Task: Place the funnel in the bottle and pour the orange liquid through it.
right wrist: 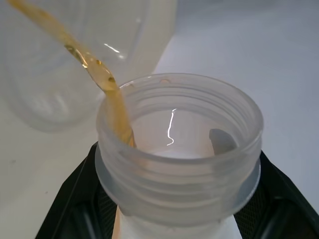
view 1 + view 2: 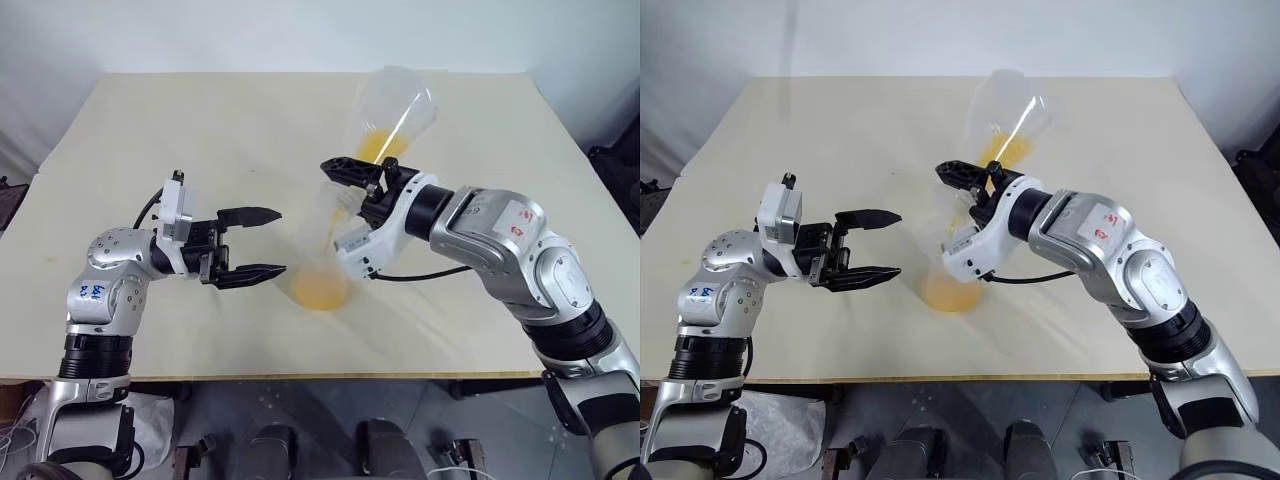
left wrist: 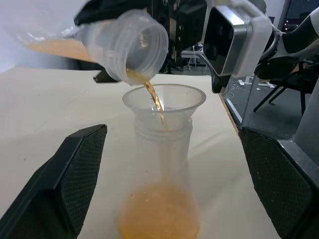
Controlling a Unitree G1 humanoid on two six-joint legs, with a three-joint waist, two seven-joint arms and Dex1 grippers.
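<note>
Cream cloth covers the table I am working over, with pale walls behind it. On it, near the middle and toward my side, stands the bottle, upright, a pool of the orange liquid already lying in its wide base. The funnel sits in the bottle's neck, cone up, its rim standing clear above the mouth.

My right claw is clamped shut around the neck of a second clear flask, which I hold tipped over, base raised up and away from me, mouth down above the funnel. Some orange liquid lies along the low side of this tilted flask, and a thin stream of it runs from the threaded mouth down into the funnel cone; the left wrist view shows the stream entering the cone near its middle. From the right wrist view I see the black fingers pressed on both sides of the ribbed neck just under the mouth, with the stream leaving over the lip.

My left claw hangs wide open and empty, pointing level toward the bottle, just beside it on its left, not touching. Its two fingers bracket the bottle's base in its own wrist view.
</note>
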